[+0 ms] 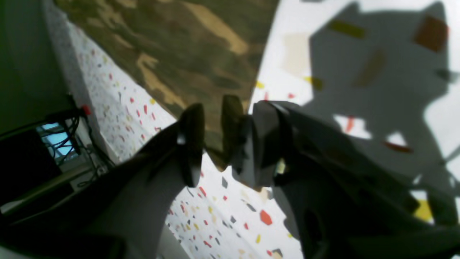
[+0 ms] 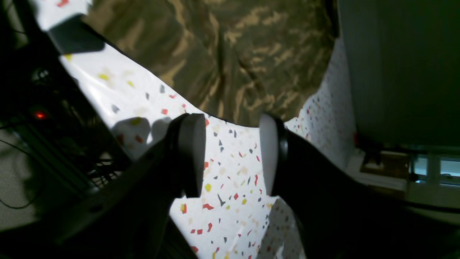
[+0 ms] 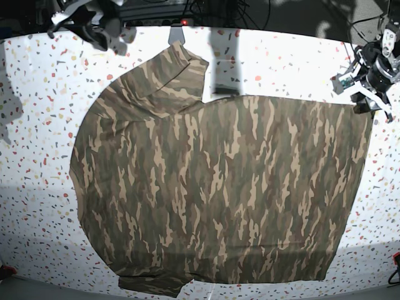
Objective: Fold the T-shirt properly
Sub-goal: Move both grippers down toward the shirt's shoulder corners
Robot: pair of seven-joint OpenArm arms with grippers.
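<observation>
The camouflage T-shirt lies spread flat on the speckled white table, with one sleeve pointing to the far left. My left gripper is at the shirt's far right corner. In the left wrist view it is part open and empty, with that corner of the T-shirt just beyond the fingers. My right gripper hovers at the far left, off the shirt. In the right wrist view it is open and empty, and the T-shirt's edge lies just beyond its fingertips.
Cables and dark equipment line the table's far edge and also show in the left wrist view. The table's front edge runs along the bottom of the base view, close to the shirt's lower sleeve. A small red object sits at the front left.
</observation>
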